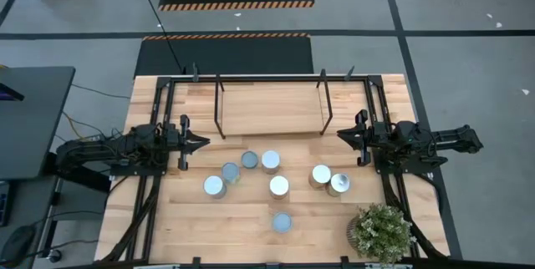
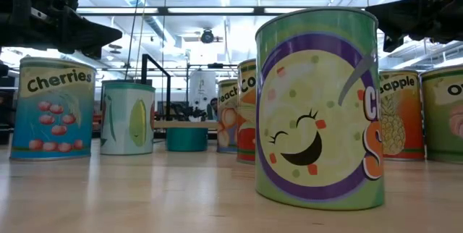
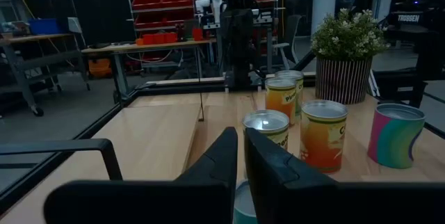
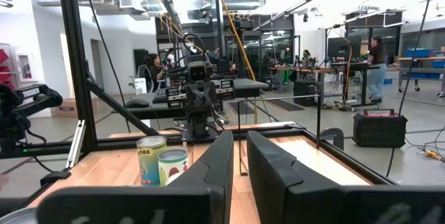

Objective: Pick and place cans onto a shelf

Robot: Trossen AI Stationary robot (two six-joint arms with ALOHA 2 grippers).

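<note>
Several cans stand upright on their bases on the wooden table, in a loose cluster in front of the shelf (image 1: pixel 272 109). They include a silver-topped pair (image 1: pixel 329 179), a middle can (image 1: pixel 279 186) and a near can (image 1: pixel 282 221), which fills the low view with its green label (image 2: pixel 318 110). The shelf, a light-wood board in black rods, has no can on it. My left gripper (image 1: pixel 203 142) hovers left of the cluster, shut and empty; it also shows in its wrist view (image 3: pixel 240 133). My right gripper (image 1: pixel 340 134) hovers at the shelf's right front post, slightly open and empty (image 4: pixel 240 135).
A potted plant (image 1: pixel 382 231) stands at the table's near right corner. Black frame rails (image 1: pixel 159 110) run along the table's left, right and far sides. A dark desk (image 1: pixel 33 119) stands beyond the table's left edge. Bare wood lies along the near edge at the left.
</note>
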